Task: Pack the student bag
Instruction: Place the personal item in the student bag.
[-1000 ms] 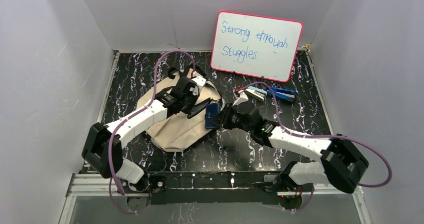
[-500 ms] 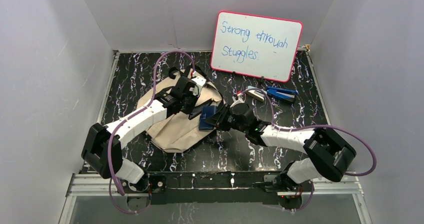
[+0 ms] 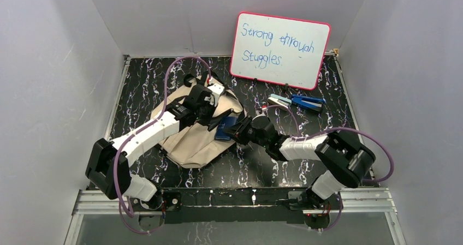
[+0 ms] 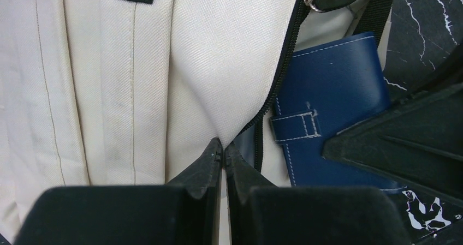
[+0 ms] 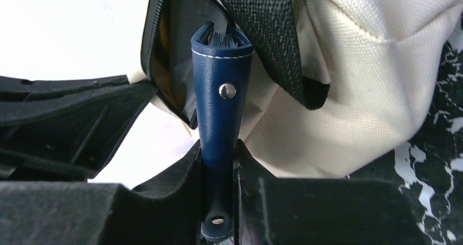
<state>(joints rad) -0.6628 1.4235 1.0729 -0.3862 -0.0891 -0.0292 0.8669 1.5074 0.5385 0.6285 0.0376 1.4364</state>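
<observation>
Bag [image 3: 185, 147] was reckoned soft, floppy — best held by the zipper edge [image 4: 274, 87], pinched there by left fingers [image 4: 202, 166]; notebook [image 5: 221, 119] was clamped in right fingers [image 5: 183, 174].

Your right gripper [image 5: 218, 153] is clamping a blue wallet [image 5: 221, 106] edge-on at the lower centre of the frame, jaws pressing on both of its faces. The wallet's top end is poking into the open zipper mouth [image 5: 158, 65] of the student bag [image 5: 355, 92] at upper centre. A black webbing strap [image 5: 262, 27] is hanging just right of it. The marbled table [image 5: 437, 147] is showing at the right edge.
</observation>
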